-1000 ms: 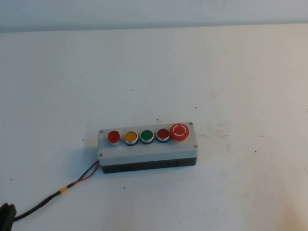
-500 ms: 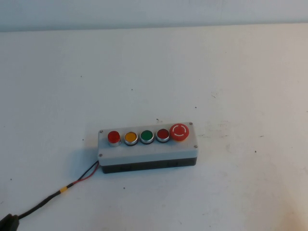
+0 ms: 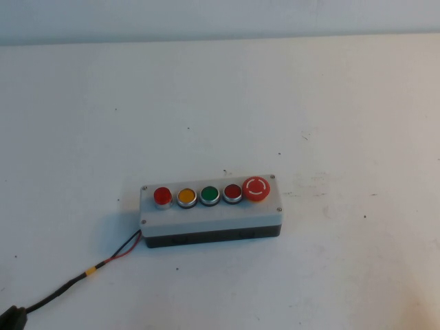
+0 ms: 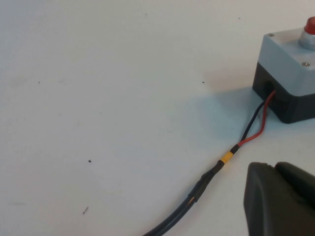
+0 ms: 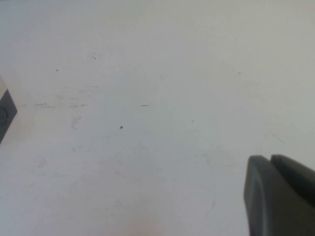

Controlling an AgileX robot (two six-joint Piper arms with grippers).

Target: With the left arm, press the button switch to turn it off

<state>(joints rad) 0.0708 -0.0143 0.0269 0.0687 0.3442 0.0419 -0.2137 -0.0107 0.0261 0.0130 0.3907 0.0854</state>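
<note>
My left gripper (image 4: 280,196) hangs low over the desk (image 3: 330,103) at its near left corner, beside the cable (image 4: 197,189), well short of the grey box (image 3: 211,210); fingers look pressed together. The button switch (image 3: 163,196) sits at the box's cable end, ahead and to the right, nearest this arm. My right gripper (image 5: 283,194) hovers parked over bare desk; fingers: can't tell.

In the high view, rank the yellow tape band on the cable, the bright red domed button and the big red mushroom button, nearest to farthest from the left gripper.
Left gripper sits at the table's near-left corner.
1. Yellow tape band, on the cable.
2. Bright red domed button, cable end of the row.
3. Big red mushroom button, far end.
Right gripper is parked over bare table.
</note>
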